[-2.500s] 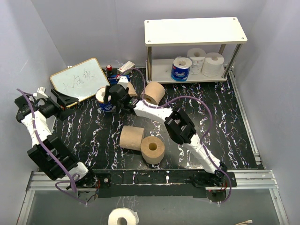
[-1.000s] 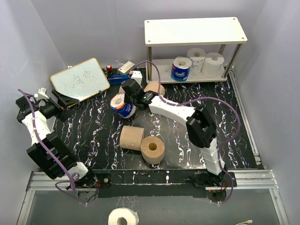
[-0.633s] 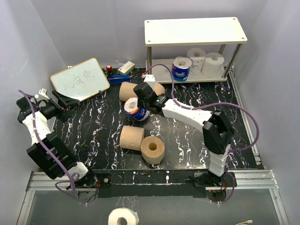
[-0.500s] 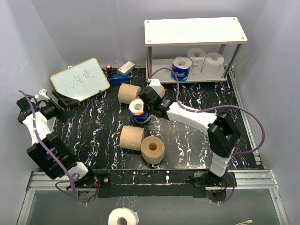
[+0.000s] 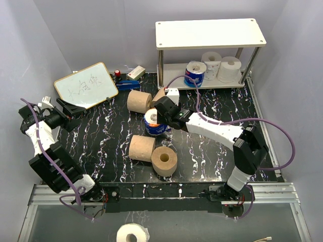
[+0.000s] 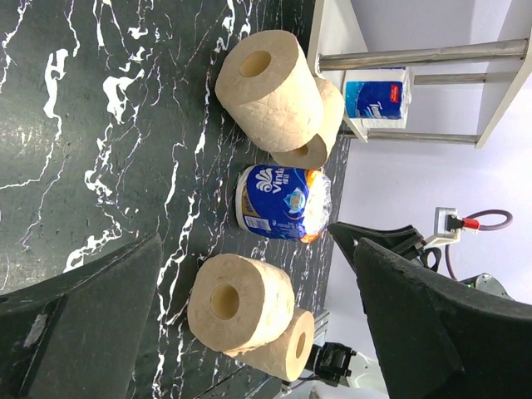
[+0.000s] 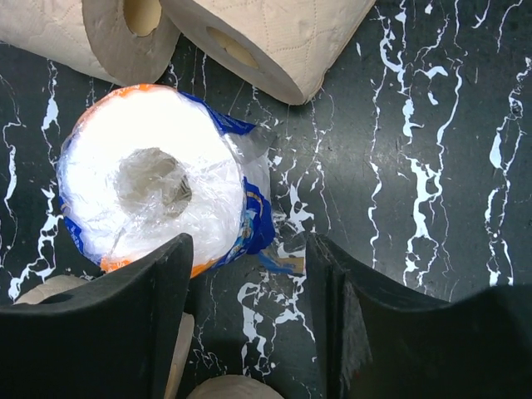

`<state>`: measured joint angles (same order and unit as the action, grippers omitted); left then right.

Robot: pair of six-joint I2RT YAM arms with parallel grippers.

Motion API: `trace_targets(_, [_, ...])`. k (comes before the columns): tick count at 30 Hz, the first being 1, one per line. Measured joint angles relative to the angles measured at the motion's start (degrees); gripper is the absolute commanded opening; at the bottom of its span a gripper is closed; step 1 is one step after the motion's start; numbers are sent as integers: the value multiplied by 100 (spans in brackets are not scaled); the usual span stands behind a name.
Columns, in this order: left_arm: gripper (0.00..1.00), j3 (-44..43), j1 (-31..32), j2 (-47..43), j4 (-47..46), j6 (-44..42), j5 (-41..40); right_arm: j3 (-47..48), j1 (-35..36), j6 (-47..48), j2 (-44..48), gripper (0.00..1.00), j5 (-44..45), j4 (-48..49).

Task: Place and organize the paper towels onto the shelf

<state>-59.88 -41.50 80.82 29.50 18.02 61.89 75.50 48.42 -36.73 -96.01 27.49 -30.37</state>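
- Right gripper (image 7: 249,243) — fingers about half open, gripping nothing; it is poised over the middle of the table (image 5: 106,146), pointing down.
- Blue-wrapped roll (image 7: 158,187) — stands on end on the table, core up, beneath the right gripper. In the right wrist view it sits off to the left finger's side, not centred between the fingers, and its lower edge is covered by that finger. Whether it touches the finger cannot be told.
- Back pair of tan rolls (image 5: 139,101) — lie on their sides just behind the wrapped roll. The one nearer the shelf is partly hidden by the right arm.
- Front pair of tan rolls (image 5: 164,160) — just in front of the wrapped roll and touching each other. The left one lies on its side; the right one stands on end.
- Shelf (image 5: 209,33) — at the back right of the table; top board bare.
- Second blue-wrapped roll (image 5: 194,74) — upright on the shelf's lower board, at its left end.
- White rolls (image 5: 229,69) — two, side by side on the lower board, to the right of the wrapped one.
- Left gripper (image 5: 68,111) — fingers well apart, holding nothing; at the far left of the table, just beside the writing board.
- Writing board (image 5: 86,84) — white face, wooden frame, at the back left, well apart from the shelf.
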Motion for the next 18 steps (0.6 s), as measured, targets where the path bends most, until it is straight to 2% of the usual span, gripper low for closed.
trace_targets(7, [98, 17, 0, -28, -44, 7, -46, 304, -2, 120, -103, 55, 20, -133])
trace_targets(18, [98, 181, 0, -170, -125, 44, -59, 713, -94, 374, -922, 55, 83, -20])
